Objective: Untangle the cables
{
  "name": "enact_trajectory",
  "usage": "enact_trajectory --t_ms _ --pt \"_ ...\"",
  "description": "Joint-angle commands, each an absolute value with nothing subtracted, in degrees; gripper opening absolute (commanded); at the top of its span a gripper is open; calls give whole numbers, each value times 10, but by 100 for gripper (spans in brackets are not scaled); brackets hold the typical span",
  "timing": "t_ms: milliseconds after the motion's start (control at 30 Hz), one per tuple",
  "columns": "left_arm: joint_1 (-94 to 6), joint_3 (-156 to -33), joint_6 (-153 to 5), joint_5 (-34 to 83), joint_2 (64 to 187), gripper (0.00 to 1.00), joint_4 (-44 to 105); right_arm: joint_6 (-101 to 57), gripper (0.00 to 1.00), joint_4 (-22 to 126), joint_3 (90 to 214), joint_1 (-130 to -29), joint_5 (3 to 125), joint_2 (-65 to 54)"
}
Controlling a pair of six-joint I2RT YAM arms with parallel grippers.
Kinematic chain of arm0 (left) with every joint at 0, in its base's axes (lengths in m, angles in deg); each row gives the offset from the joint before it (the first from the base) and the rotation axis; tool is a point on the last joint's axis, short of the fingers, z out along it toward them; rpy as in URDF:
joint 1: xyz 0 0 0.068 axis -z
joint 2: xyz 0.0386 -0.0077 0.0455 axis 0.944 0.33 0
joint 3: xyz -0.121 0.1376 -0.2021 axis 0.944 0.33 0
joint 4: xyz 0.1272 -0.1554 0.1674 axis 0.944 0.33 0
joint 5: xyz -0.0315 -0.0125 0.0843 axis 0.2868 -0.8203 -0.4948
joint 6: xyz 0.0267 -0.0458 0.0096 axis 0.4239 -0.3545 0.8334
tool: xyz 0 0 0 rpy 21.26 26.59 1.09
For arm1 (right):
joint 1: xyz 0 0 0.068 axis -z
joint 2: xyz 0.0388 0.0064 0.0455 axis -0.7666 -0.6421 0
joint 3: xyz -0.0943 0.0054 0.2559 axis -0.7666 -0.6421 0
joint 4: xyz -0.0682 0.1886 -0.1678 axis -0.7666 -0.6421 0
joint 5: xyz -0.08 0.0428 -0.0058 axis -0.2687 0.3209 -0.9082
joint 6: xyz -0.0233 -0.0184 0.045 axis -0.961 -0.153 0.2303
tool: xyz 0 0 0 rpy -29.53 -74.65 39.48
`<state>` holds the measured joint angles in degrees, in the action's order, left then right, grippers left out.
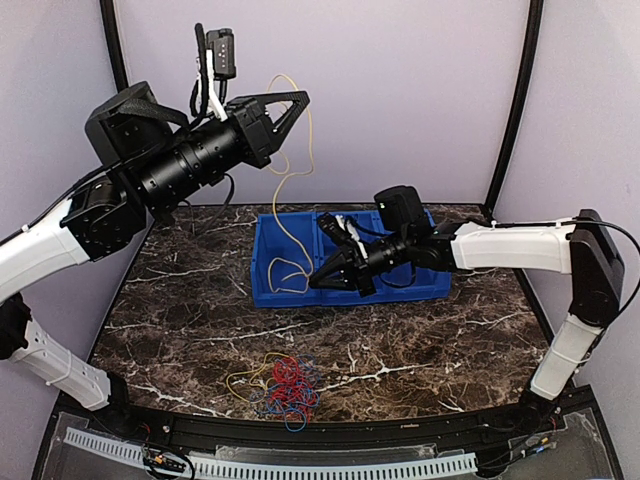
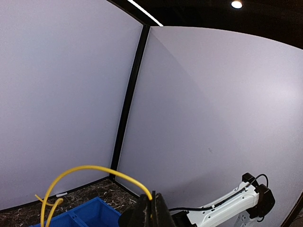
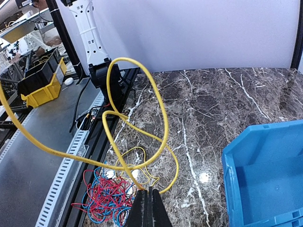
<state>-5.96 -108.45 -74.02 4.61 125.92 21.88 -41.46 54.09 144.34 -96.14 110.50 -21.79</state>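
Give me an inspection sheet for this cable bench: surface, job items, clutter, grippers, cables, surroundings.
Surface: dark marble table, with a blue bin at the back.
Job's things: red, blue and yellow cable bundle near the front edge; one yellow cable strung from high up down to the bin.
Clutter: nothing seen.
Grippers: left gripper raised high, shut on the yellow cable; right gripper low over the bin, shut, apparently on the same cable.
Cables: black robot lead along the right arm, apart from the bundle.
Surroundings: pale walls, black posts; yellow and black bins on a bench beyond the table.
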Motion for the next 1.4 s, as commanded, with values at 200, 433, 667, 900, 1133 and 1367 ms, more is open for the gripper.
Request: enact_trajectory --t_ms 200,433,667,900,1133,1367 --pt "-61 -1090 -744 41 1237 0 197 -412 35 558 1437 -964 1101 -235" --pt "-61 -1082 -748 44 1237 0 192 -417 46 537 1464 -971 1124 -249" --pt "-61 -1078 -750 42 1232 0 190 -379 25 569 1460 -973 1115 -263" --pt "-61 -1070 -753 38 1227 0 188 -359 21 579 1473 -973 1121 -271" --pt "-61 -1069 -756 37 1227 0 188 -354 0 580 1480 -973 1127 -272" --pt "-61 -1096 -738 30 1233 0 196 -344 0 605 1442 -973 1118 -279"
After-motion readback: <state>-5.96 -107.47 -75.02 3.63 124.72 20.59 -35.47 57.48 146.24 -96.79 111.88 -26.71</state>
